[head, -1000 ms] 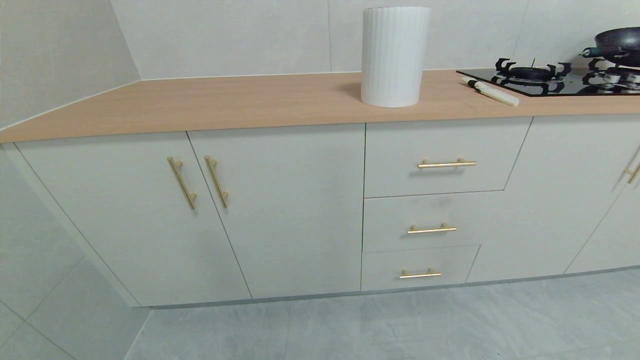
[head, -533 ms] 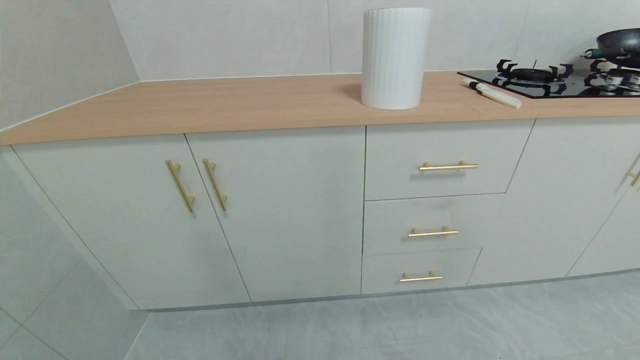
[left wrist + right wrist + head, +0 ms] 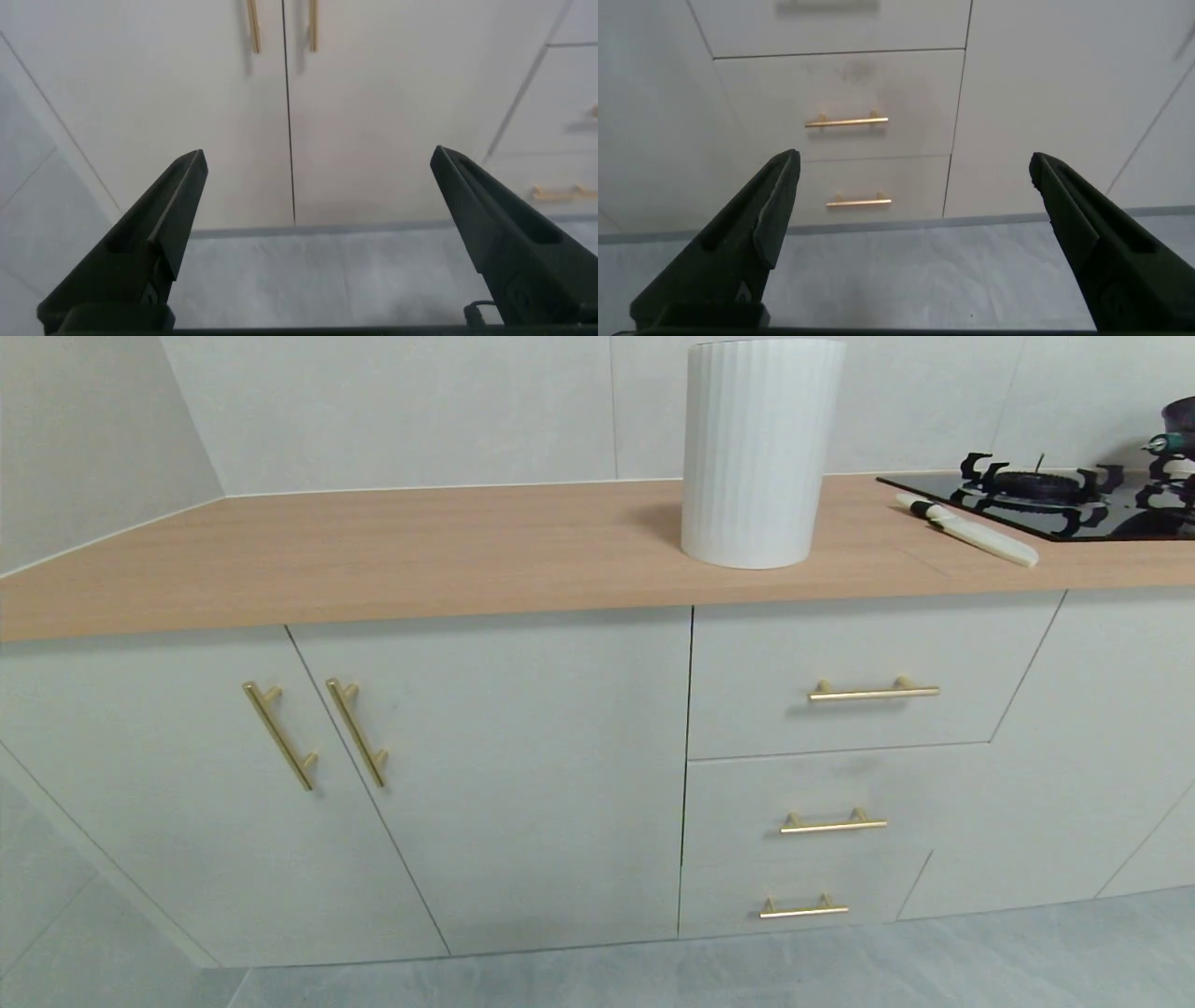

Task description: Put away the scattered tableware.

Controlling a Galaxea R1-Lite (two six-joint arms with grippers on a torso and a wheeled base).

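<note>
Upper right, on your counter (image 3: 373, 551): one white canister (image 3: 754, 453), one knife (image 3: 971, 529); three drawers (image 3: 747, 784) below. Your left gripper (image 3: 318, 157) and right gripper (image 3: 915, 159) gape, empty.

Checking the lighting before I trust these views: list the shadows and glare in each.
Head view: the white container throws a soft shadow leftward on the countertop; the hob glass mirrors its grates. Left wrist and right wrist views: even light, no glare.

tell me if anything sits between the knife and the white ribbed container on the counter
Nothing visible does. The knife lies flat beside the stove, and only bare countertop separates it from the white ribbed container.
</note>
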